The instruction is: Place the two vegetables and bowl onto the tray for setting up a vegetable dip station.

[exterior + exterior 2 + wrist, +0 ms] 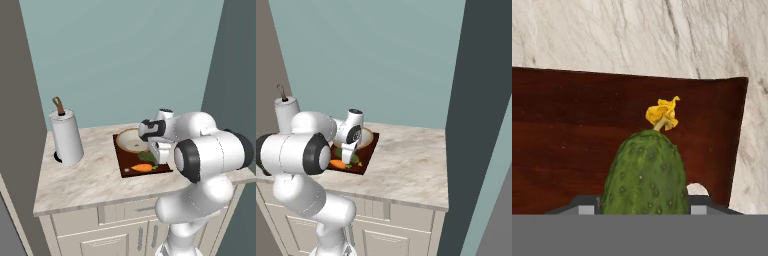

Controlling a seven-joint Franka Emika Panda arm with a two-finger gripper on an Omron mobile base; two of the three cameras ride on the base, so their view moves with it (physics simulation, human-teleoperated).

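Observation:
The stubby green cucumber (646, 172), with a yellow flower at its tip, sits between my gripper's (643, 210) two fingertips, low over the dark reddish-brown tray (562, 125). In the left base view my gripper (159, 158) points down over the tray (126, 165), with the cucumber (146, 156) at its tips. The orange carrot (142, 168) lies on the tray's near part, and the tan bowl (131, 140) sits on its far part. The right base view shows the same gripper (347, 157), cucumber (352, 159), carrot (337, 164), bowl (368, 136) and tray (362, 161).
A paper towel roll (66, 137) on a holder stands at the left of the marble counter (85, 182). A grey wall panel (15, 125) borders the counter's left end and a dark panel (481, 110) its right end. The counter (411, 160) stretches right of the tray.

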